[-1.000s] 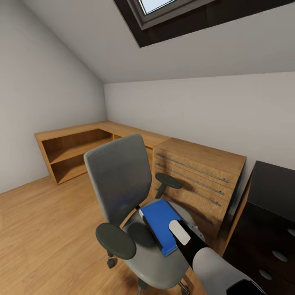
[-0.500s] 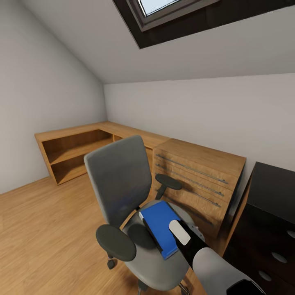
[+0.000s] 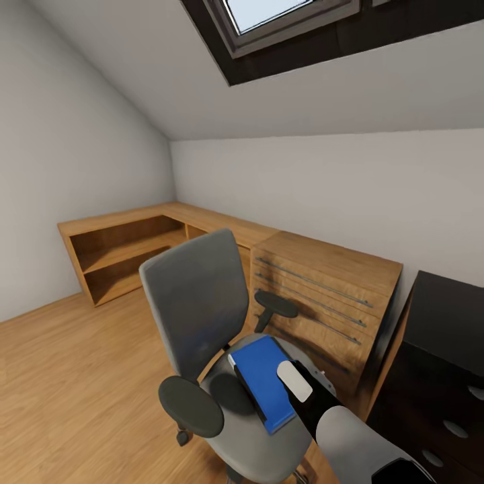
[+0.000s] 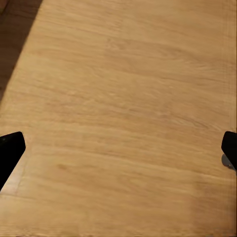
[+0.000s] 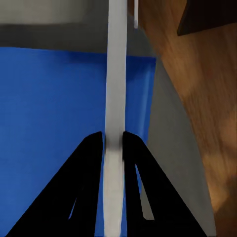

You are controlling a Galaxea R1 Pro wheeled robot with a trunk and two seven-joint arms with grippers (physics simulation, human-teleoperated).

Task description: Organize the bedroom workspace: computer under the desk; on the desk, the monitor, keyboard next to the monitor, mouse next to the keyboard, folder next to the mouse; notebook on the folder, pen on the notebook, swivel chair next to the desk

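Observation:
The grey swivel chair (image 3: 195,302) stands in the middle of the head view, its back toward the low shelves. On its seat lies the bright blue folder (image 3: 263,376). My right gripper (image 3: 250,384) is shut on a thin grey-white thing above the folder. In the right wrist view, both black fingers (image 5: 91,163) clamp that grey-white strip above the folder (image 5: 49,123), with the gripper (image 5: 113,139) over the grey seat. My left gripper (image 4: 118,148) is open over bare wooden floor. The black desk (image 3: 447,309) shows at the right edge.
A light-wood chest of drawers (image 3: 323,289) stands just behind the chair, against the wall. A low L-shaped wooden shelf unit (image 3: 121,242) runs along the left wall. The desk's black drawer unit (image 3: 430,403) is beside my right arm. Open wooden floor (image 3: 74,376) lies to the left.
The head view has shifted slightly upward, showing more of the skylight. The folder stays lying on the seat.

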